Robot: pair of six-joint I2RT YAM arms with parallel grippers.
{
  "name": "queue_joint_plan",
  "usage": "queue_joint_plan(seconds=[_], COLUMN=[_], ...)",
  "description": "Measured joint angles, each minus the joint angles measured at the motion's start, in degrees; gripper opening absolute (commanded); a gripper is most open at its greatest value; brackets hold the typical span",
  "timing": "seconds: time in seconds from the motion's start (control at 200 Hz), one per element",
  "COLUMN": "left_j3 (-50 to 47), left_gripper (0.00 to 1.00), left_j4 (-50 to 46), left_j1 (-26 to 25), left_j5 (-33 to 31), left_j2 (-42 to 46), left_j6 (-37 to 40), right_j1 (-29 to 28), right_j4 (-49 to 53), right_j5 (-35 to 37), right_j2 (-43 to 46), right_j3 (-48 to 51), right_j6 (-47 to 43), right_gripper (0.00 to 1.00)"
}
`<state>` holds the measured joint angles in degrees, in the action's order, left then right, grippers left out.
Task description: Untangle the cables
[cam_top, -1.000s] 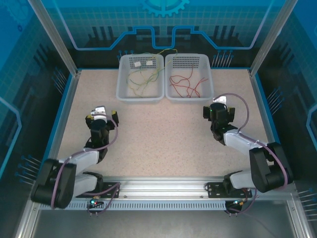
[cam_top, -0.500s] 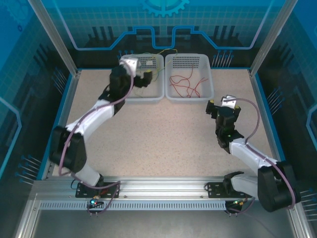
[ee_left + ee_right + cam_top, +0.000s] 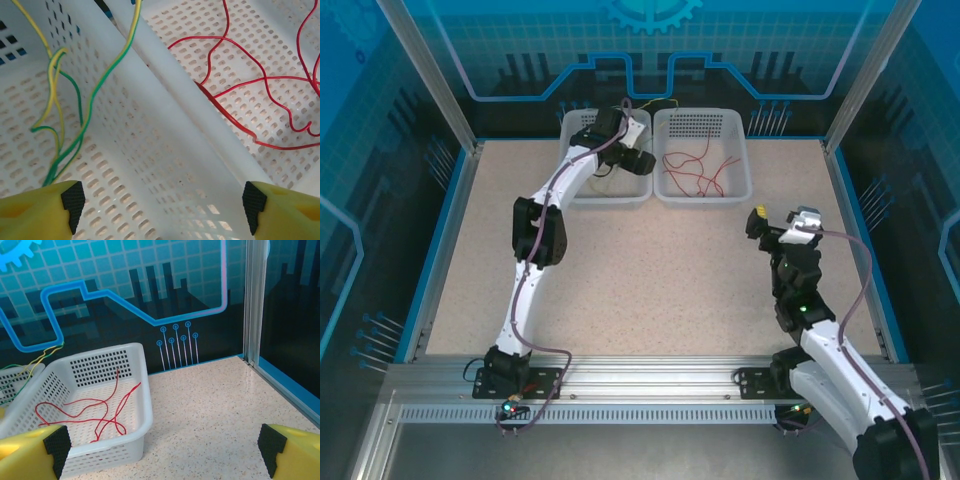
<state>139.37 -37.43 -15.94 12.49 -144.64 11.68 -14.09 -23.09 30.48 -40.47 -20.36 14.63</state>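
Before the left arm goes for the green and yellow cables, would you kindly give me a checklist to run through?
1. left end effector has its jaws apart with nothing held: ok.
2. It is positioned over the left basket: ok.
3. green and yellow cables are centred between its jaws: not ok, they sit off to one side.
4. red cables are kept apart, in the right basket: ok.
5. right end effector is open above the table: ok.
6. Green and yellow strands are knotted together: cannot tell.
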Motion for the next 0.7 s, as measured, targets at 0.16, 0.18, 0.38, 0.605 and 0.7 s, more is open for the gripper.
queue_joint_plan(seconds=[0.16, 0.18, 0.38, 0.605, 0.7], left_j3=[3.3, 3.7, 4.8, 4.9, 5.1], left_gripper=[0.85, 0.85, 0.83, 0.67, 0.49], left_j4=[0.4, 0.6, 3.5, 7.0, 9.7], left_j1=[1.6, 1.7, 2.7, 2.8, 2.8], left_j5=[0.0, 0.0, -0.2, -0.2, -0.2], left_j2=[-1.0, -1.3, -5.4, -9.6, -10.5], left_j6=[1.9, 2.1, 3.9, 5.5, 5.8], right_j1=[0.7, 0.7, 1.2, 1.8, 2.2], right_j4=[1.0, 1.2, 3.0, 4.2, 4.5], right_j5=[-1.9, -2.1, -3.0, -3.5, -3.6], right_j2=[5.8, 6.4, 9.9, 11.4, 11.6], right_j3=[2.2, 2.5, 3.1, 3.1, 3.1], right_j6=[1.1, 1.3, 2.1, 2.1, 2.3], right_gripper=[1.00, 1.00, 1.00, 1.00, 1.00])
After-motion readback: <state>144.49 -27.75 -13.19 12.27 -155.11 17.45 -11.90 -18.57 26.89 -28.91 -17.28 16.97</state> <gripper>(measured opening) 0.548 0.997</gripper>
